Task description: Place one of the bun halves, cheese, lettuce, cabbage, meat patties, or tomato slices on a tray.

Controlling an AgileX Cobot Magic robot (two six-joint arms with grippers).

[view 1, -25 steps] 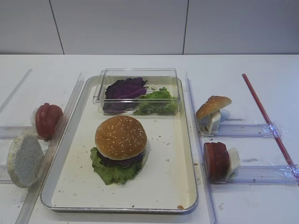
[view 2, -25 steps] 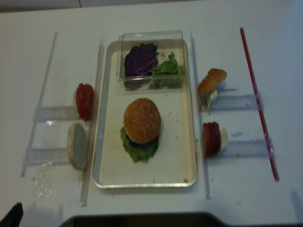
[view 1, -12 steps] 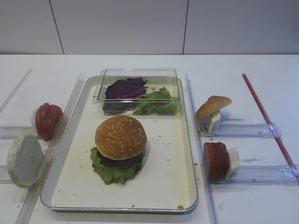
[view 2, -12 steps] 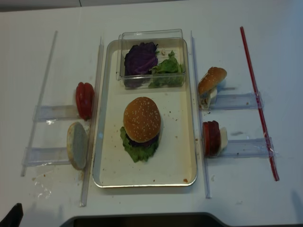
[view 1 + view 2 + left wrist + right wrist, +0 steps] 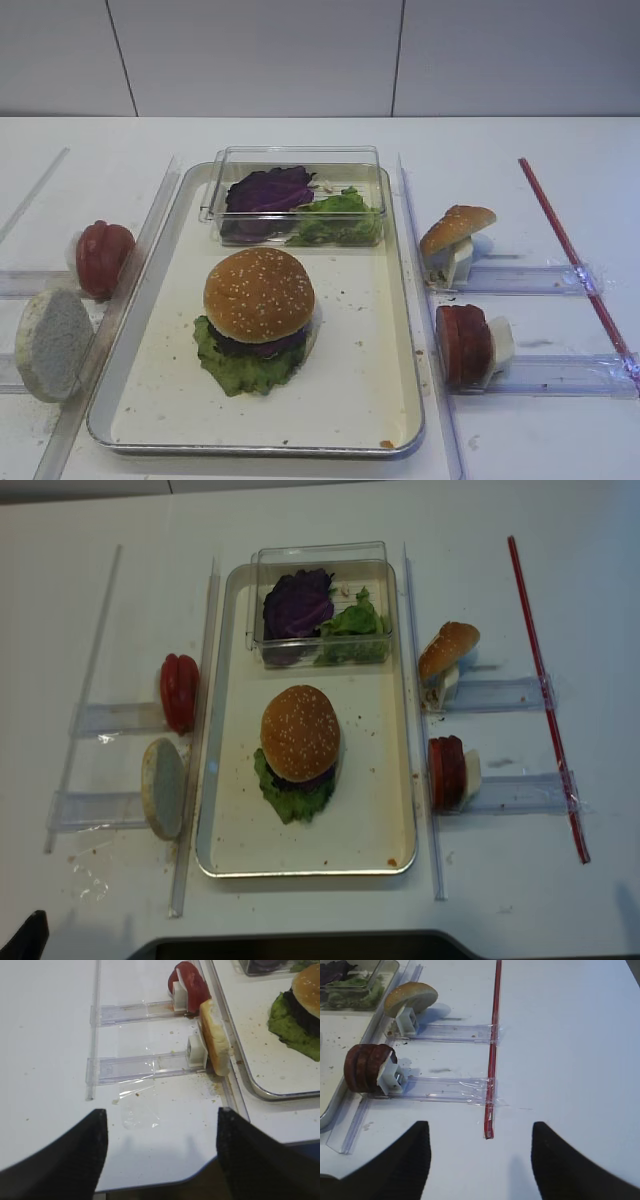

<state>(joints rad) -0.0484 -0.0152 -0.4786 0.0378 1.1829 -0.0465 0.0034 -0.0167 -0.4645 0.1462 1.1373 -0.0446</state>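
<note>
A: Item one — the tray (image 5: pixel 400 330). Where does it sit?

B: Centre of the exterior high view, long side running top to bottom, crumbs on its cream floor. Lower centre of it holds a stack: a sesame bun top (image 5: pixel 258 294) over a dark layer, over green lettuce (image 5: pixel 240 368) that spreads out at the bottom edge of the stack.

A: Item two, the clear box?

B: The clear plastic box (image 5: pixel 296 160) stands inside the tray at its upper end. Purple cabbage (image 5: pixel 268 190) lies in its left part, more green leaves (image 5: pixel 340 215) in its right part.

A: Off-tray stock?

B: Right of the tray, two clear holders: the upper one carries a second sesame bun half (image 5: pixel 456 227), tilted; the lower one carries dark red-brown slices (image 5: pixel 464 345) standing on edge. A red strip (image 5: pixel 575 262) runs down the far right. Left of the tray, red tomato slices (image 5: pixel 102 257) stand on edge in the upper holder, a pale floury bun half (image 5: pixel 52 343) in the lower one, just beside the tray rim.

A: Grippers?

B: Right gripper (image 5: pixel 480 1160) — bottom of its wrist view, fingers apart, nothing between them, over bare table below the red strip's end. Left gripper (image 5: pixel 160 1155) — bottom of its wrist view, fingers likewise apart and empty, well below the floury bun half.
</note>
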